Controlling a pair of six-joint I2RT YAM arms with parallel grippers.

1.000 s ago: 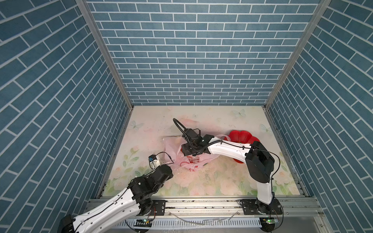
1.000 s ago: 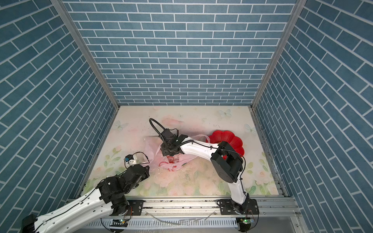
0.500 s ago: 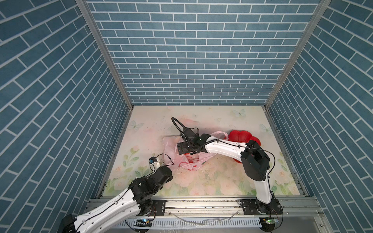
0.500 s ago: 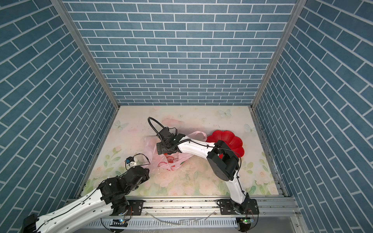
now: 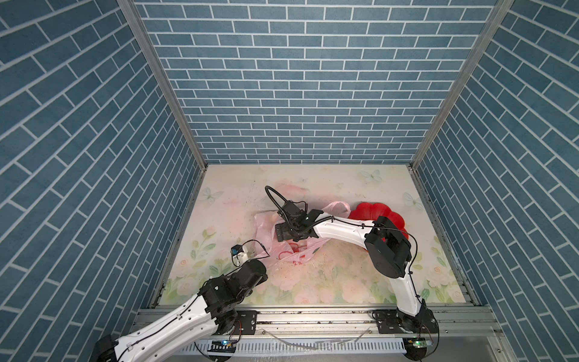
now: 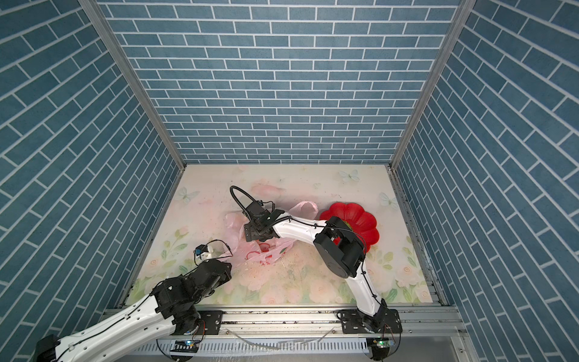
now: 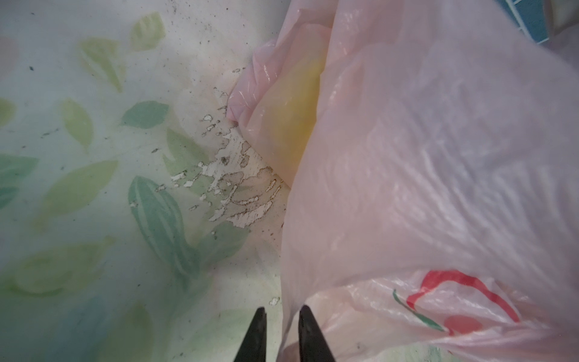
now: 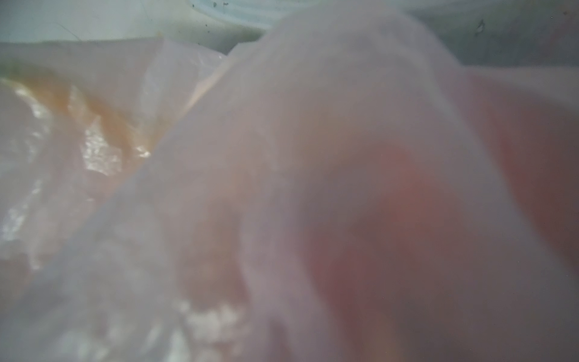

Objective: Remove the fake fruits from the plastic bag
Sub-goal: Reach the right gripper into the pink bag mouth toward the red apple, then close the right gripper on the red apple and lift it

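The pale pink plastic bag lies crumpled mid-table, its red print facing up. My left gripper is partly open at the bag's near-left edge, with the film next to the black fingertips. My right gripper reaches across from the right and is pushed down into the bag. Film covers its fingers, and they do not show. Of the fake fruits, a long yellow one shows through the film in the left wrist view. The right wrist view shows a blurred red shape behind the film.
A red flower-shaped plate sits right of the bag, partly behind my right arm's elbow. One loop handle of the bag lies toward the plate. The floral tabletop is scuffed beside the bag.
My right gripper has moved down a little, deeper into the bag. The left arm has not moved.
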